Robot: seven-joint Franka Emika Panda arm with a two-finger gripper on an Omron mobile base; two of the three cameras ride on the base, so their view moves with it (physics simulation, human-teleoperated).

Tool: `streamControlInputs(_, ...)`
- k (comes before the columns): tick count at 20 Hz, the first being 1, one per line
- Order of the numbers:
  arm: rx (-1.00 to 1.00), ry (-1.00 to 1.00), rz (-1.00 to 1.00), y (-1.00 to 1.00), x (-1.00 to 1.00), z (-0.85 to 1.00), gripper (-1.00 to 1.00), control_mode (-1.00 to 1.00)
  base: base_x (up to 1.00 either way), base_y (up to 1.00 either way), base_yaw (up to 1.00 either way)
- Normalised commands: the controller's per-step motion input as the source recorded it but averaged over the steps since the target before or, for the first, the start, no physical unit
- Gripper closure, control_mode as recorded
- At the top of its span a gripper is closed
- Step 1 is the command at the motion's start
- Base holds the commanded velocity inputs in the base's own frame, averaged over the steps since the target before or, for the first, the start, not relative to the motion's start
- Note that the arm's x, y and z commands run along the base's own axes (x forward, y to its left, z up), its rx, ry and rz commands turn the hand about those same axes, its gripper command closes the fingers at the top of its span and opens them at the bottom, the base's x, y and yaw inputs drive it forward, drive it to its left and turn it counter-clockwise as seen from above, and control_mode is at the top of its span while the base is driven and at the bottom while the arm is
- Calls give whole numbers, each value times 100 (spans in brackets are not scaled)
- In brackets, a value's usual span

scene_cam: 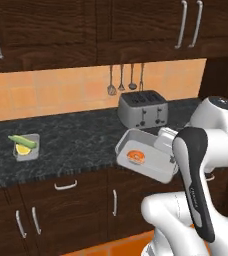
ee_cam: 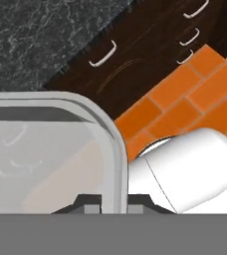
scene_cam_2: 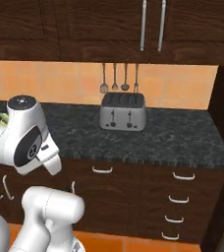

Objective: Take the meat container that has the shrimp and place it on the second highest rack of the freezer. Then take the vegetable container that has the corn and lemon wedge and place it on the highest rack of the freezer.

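The meat container, a shallow grey tray, hangs tilted in the air just in front of the counter edge, with the small orange shrimp lying inside it. My gripper is shut on its right rim. In the hand view the tray's rounded rim runs down between my gripper's two dark tips. The vegetable container sits on the counter at the left, holding the green corn and the yellow lemon wedge. The freezer and its racks are out of view.
A silver toaster stands at the back of the dark speckled counter. Utensils hang on the orange backsplash. Dark wood cabinets run above and below, and the floor is orange tile.
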Motion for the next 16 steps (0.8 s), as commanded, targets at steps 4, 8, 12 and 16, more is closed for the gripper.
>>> streamControlInputs(4, 0, 0, 0, 0, 0, 0, 100, 100, -30, -12, -75)
streamControlInputs(8, 0, 0, 0, 0, 0, 0, 100, 100, -28, -16, -77)
streamControlInputs(12, 0, 0, 0, 0, 0, 0, 100, 100, -24, -21, -76)
streamControlInputs(16, 0, 0, 0, 0, 0, 0, 100, 100, -12, -28, -76)
